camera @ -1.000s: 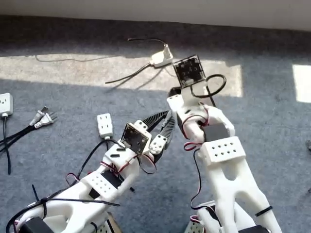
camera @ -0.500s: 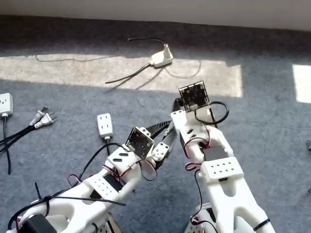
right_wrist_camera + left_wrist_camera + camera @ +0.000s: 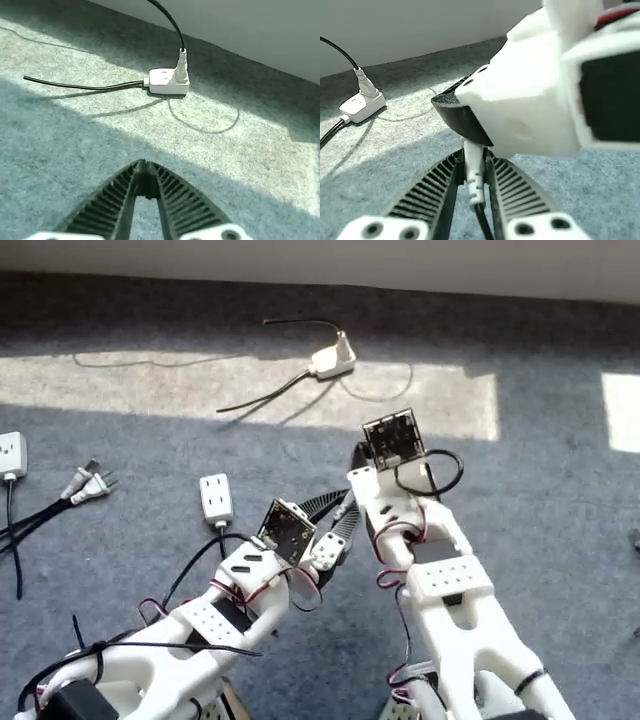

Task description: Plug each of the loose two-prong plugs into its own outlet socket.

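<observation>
Left claw (image 3: 474, 156) is clamped on a white two-prong plug (image 3: 474, 176), with the plug's black cord (image 3: 481, 220) trailing back toward the wrist. The grip is out near the fingertips and the plug lies roughly in line with the fingers. Can't tell where the prongs point, because the plug's front end sits behind the right arm's white housing (image 3: 530, 115). That housing is just in front of the claw, close to touching. Right claw (image 3: 145, 172) is fully closed on nothing, over the middle of the grey carpeted floor (image 3: 560, 490).

Targets:
- A white outlet block (image 3: 215, 498) lies left of centre, beside your left arm. Its sockets look free.
- A second white outlet (image 3: 10, 455) is at the floor's left edge.
- A third white outlet block (image 3: 330, 362) near the far edge by the wall already has a seated white plug (image 3: 345, 343).
- Loose grey-white plugs (image 3: 90, 484) lie near the left edge.

Risks, my read:
- If you swing the left arm now, you'll likely clip the right arm. Back the right arm off first.
- With a fingertip grip, the plug may twist when you push it in.
- The outlet blocks sit loose on carpet and could slide or tip under load. Brace them with the idle right claw.
- Cords run under your left arm, so a snag could drag a block or yank the plug.
- Prong alignment is unverified. Check it before pressing.
</observation>
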{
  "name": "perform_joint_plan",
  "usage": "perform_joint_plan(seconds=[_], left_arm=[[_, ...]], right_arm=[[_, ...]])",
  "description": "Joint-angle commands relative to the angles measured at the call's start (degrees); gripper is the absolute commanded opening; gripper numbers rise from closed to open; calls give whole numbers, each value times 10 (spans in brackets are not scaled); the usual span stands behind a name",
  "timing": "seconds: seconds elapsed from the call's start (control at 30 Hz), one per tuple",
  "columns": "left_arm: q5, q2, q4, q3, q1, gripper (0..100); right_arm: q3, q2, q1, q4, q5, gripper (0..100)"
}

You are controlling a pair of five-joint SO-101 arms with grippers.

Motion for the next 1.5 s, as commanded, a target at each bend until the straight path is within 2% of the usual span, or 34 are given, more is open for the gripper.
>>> perform_joint_plan(seconds=[0.0,0.27,0.6,0.7,0.8,1.0,1.17,1.33,1.47], left_arm=[[-1,-18,-15,-17,0,6],[1,-18,-15,-17,0,6],[0,-17,-11,-19,0,6],[0,-15,4,-24,-14,6],[2,-16,97,-69,-40,6],[2,-14,389,-213,-90,6],[2,-13,527,-305,-143,6],[-4,-12,720,-432,-182,6],[-106,-12,839,-508,-211,6]], right_arm=[[-58,121,36,19,10,7],[-98,45,44,64,-25,7],[-224,-217,68,371,-31,7],[-233,-247,110,410,-91,7],[-179,-239,153,401,-134,7],[-11,-145,169,261,-188,7],[47,-55,173,121,-193,7],[-6,7,177,153,-193,7],[-21,27,184,158,-193,7]])
